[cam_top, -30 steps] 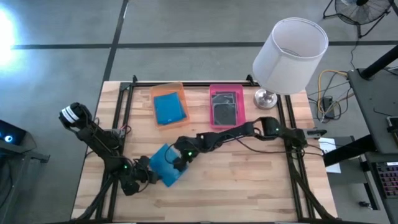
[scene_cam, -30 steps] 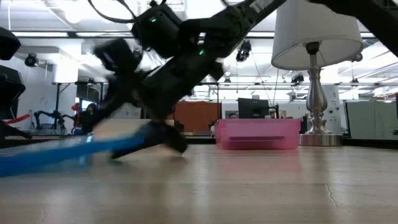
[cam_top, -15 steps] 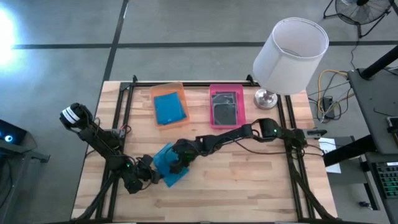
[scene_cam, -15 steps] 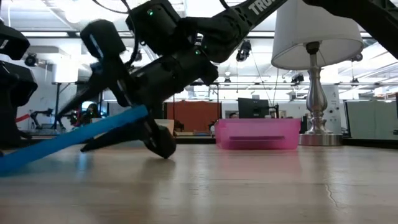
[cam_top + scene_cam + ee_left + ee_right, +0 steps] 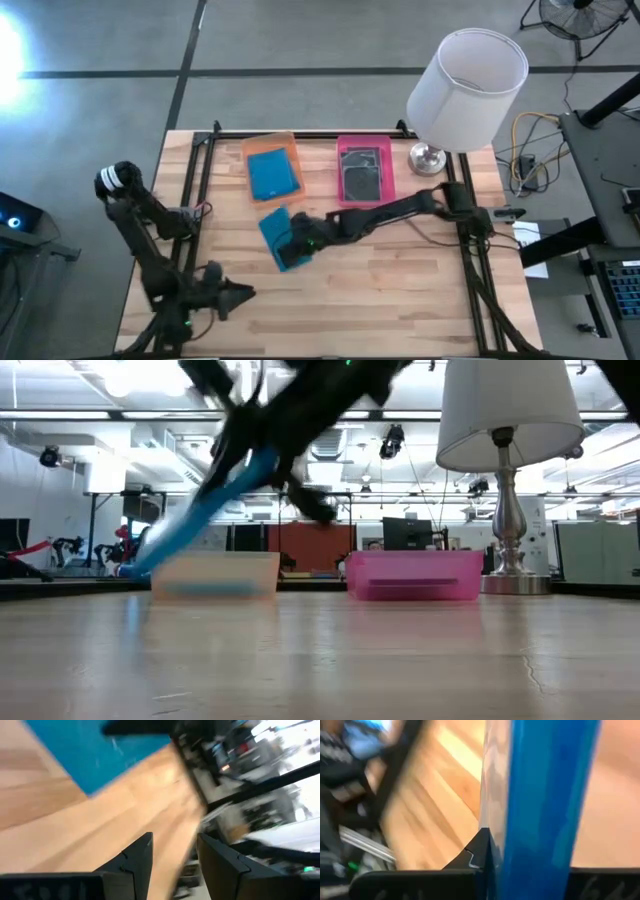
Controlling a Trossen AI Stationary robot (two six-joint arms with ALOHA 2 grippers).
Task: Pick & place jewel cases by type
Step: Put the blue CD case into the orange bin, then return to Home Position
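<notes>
L gripper (image 5: 172, 857) fingers apart over wood table (image 5: 75, 835); blue jewel case (image 5: 95, 755) beyond.

Our right arm reaches from the table's right side across toward its middle, its gripper (image 5: 292, 243) raised off the surface and clamped on a blue jewel case (image 5: 276, 237) that hangs tilted. Our left arm is folded back at the near left corner, its gripper (image 5: 238, 293) empty, fingers (image 5: 137, 857) apart.
</notes>
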